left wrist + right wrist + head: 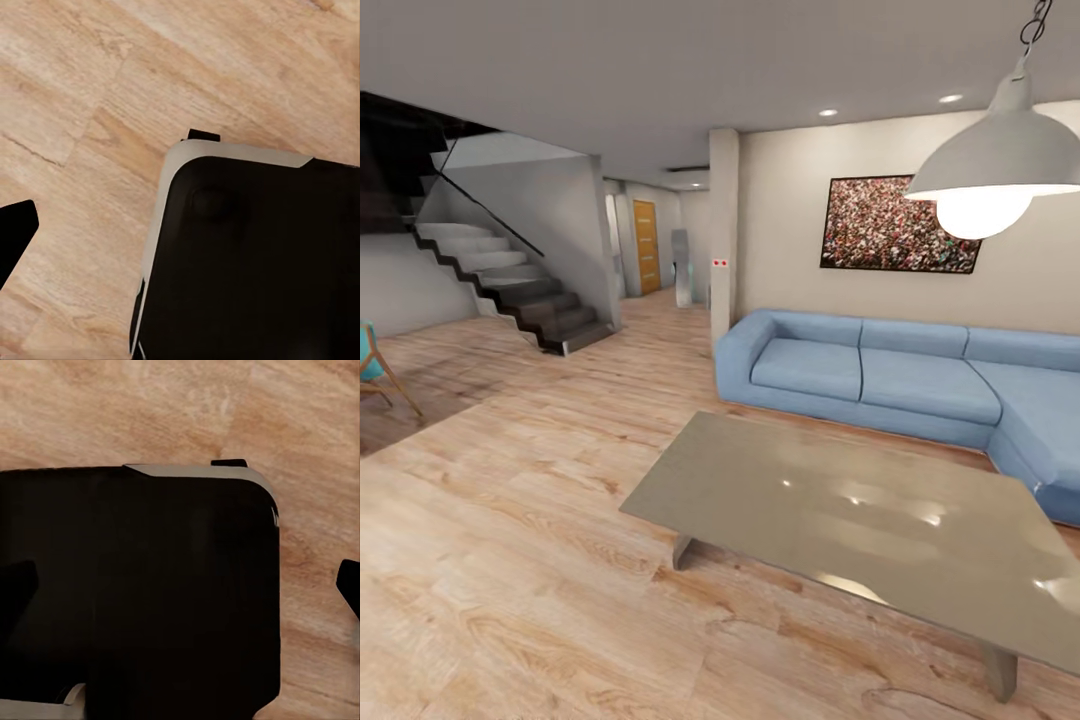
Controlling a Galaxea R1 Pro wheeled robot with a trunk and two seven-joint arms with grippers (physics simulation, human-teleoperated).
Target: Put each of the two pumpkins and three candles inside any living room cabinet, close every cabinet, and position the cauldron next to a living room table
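step: I am on my way, searching | seen: desk, sofa, no pumpkins | claws: state I cannot tell | next: turn to find the cabinet

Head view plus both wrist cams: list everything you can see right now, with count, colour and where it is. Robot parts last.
Table: one, shiny grey top, slanted grey legs, near right on the floor.
Sofa: one, blue, sectional, behind the table against the right wall.
Picture: one, speckled red and green, dark frame, on the wall above the sofa.
Pendant lamp: one, white, lit, hanging at upper right.
Staircase: one, dark treads, left background.
Door: one, orange wood, far end of the hallway.
Chair: one, teal seat, wooden legs, partly visible at the left edge.
Floor: light wood planks throughout.
Robot base: black with pale edging, over the floor in both wrist views.
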